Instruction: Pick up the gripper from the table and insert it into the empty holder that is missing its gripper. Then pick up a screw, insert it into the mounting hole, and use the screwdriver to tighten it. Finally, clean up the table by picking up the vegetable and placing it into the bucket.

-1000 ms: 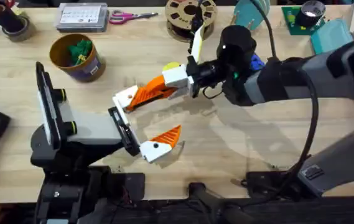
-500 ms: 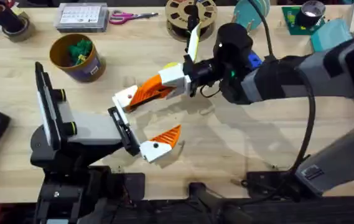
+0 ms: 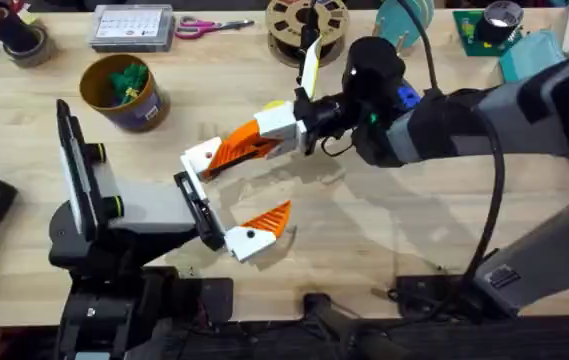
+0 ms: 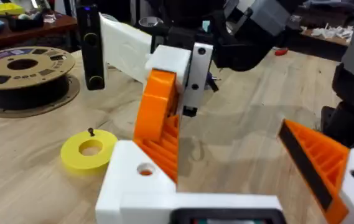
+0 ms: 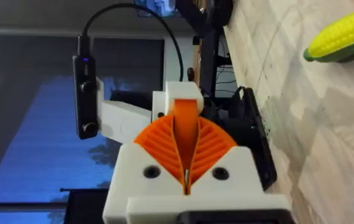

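My right gripper [image 3: 267, 134] reaches across the middle and is shut on the orange ribbed gripper [image 3: 236, 150]. That gripper's lower end sits against the white holder [image 3: 202, 157] on my left arm's own finger mount. In the left wrist view the orange gripper [image 4: 157, 124] stands above the holder [image 4: 133, 186], whose mounting hole faces up. My left gripper [image 3: 226, 198] is open, its other finger carrying an orange wedge [image 3: 270, 217]. The yellow-green vegetable [image 5: 343, 37] lies on the table behind the right gripper. The mustard bucket [image 3: 124, 92] stands at the back left.
A yellow ring disc [image 4: 89, 150] with a small dark screw [image 4: 90, 132] on it lies near a filament spool [image 3: 306, 25]. Scissors [image 3: 209, 26] and a clear box [image 3: 132, 27] line the far edge. A blue object [image 3: 410, 98] peeks from behind the right arm.
The right arm has nudged slightly left with the orange gripper still held against the holder. The left arm has not moved.
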